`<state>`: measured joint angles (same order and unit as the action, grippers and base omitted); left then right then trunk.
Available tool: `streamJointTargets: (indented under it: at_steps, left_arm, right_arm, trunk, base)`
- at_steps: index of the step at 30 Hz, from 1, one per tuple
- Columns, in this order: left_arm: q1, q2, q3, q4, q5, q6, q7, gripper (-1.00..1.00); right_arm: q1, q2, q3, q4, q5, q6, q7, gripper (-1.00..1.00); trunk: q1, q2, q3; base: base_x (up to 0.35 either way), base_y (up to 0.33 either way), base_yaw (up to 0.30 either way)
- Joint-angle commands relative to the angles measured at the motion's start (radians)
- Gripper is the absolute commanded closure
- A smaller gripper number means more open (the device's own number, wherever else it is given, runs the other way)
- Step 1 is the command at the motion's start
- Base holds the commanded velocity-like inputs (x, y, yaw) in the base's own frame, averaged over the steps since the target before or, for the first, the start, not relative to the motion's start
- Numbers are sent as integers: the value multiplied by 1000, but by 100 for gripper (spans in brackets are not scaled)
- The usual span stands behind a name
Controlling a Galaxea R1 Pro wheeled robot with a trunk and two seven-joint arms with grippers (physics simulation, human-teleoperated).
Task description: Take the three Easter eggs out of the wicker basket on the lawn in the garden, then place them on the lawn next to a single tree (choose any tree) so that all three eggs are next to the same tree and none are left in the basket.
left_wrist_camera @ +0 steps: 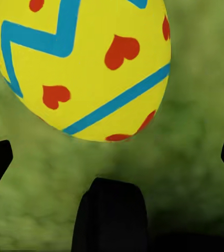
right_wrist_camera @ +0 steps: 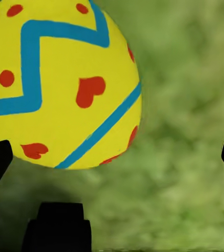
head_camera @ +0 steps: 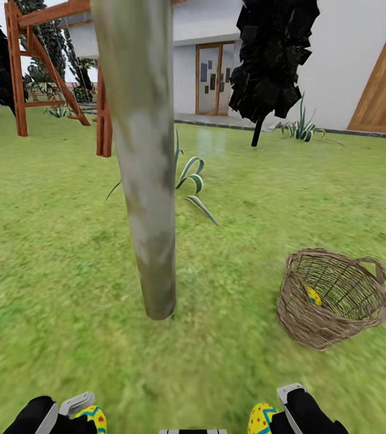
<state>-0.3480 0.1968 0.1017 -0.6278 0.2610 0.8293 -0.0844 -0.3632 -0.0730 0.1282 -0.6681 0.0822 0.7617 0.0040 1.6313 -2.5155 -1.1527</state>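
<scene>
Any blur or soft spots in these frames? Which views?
Head view: lawn smeared and soft toward the edges; trunk texture blurry; basket fairly crisp. Left wrist view: egg sharp, grass behind it blurred. Right wrist view: same, egg crisp against blurred green.

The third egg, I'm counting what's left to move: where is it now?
In the head view, the third egg lies inside the wicker basket, on the lawn to the right of the tree trunk.
</scene>
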Motion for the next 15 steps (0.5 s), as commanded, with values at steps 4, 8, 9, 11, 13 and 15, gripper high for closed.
streamJointTargets:
  at_steps: [4, 8, 9, 11, 13, 15]
  left_arm:
    - [0, -11, 4, -1, -8, 5, -8, -100]
    - [0, -16, 5, -1, -8, 5, -8, -100]
    - [0, -16, 5, -1, -8, 5, -8, -100]
    - [0, -16, 6, -1, -8, 5, -8, -100]
    - [0, -16, 6, -1, -8, 5, -8, -100]
    - [0, -16, 6, -1, -8, 5, -8, -100]
  right_arm:
    - [0, -2, 5, -1, 5, 6, 0, -100]
    - [0, -2, 5, -1, 5, 7, 1, -100]
    - [0, -2, 5, -1, 5, 7, 1, -100]
    - [0, -2, 5, -1, 5, 7, -1, -100]
    - [0, -1, 5, -1, 5, 7, -2, -100]
    - [0, -1, 5, 0, 5, 6, -2, -100]
  trunk:
    - [-3, 1, 15]
    - [-4, 2, 30]
    - [-5, 2, 34]
    - [-6, 2, 42]
    - [-7, 3, 50]
    - [-7, 3, 57]
  base:
    - [-196, -94, 0]
    - [-17, -10, 0]
    - [-2, -1, 0]
    - [-1, 0, 23]
    - [-174, 7, 96]
    - [-288, 51, 122]
